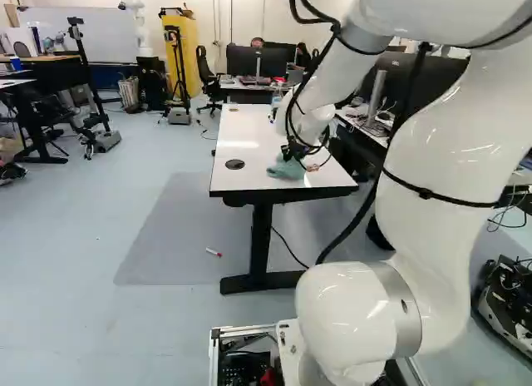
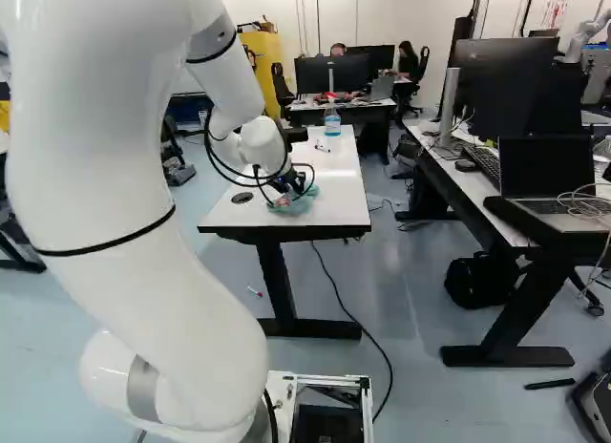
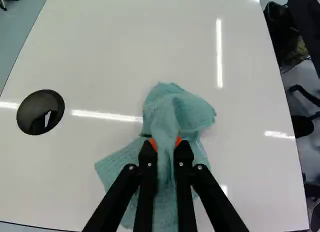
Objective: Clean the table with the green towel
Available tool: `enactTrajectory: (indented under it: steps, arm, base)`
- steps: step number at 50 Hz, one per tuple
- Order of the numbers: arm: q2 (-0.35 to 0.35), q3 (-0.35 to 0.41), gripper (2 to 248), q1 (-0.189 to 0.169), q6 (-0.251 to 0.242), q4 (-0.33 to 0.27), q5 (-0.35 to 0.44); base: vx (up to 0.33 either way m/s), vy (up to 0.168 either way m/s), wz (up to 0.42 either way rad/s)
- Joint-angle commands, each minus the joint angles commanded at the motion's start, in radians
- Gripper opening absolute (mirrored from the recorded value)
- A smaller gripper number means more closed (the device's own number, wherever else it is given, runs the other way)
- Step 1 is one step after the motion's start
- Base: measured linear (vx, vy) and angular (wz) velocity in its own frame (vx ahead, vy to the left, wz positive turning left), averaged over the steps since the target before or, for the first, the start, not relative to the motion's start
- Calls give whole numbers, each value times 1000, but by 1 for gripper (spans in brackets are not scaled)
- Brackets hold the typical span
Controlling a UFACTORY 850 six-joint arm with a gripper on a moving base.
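Two fingers pinch the green towel [image 3: 172,109] — gripper [image 3: 166,144] angled down over the table [image 3: 125,47].

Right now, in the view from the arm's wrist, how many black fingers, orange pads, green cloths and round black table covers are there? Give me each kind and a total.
Black fingers: 2
Orange pads: 2
Green towel, pinched between the fingers: 1
Round black cover in the white table: 1
Total: 6

Blue-grey flr [image 1: 83,261]; white back wall [image 1: 230,7], whiteboard [image 1: 98,43] nr it; blk chair [image 1: 204,68] nr far desk [image 1: 236,86].
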Motion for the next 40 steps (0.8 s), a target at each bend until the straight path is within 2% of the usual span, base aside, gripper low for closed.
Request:
enactTrajectory:
  steps: [20, 40]
  arm:
    - [96, 48, 44, -55, 0, 0, -3]
    - [145, 98, 44, -129, 0, 0, -12]
  base:
    - [0, 0, 0]
    - [0, 0, 0]
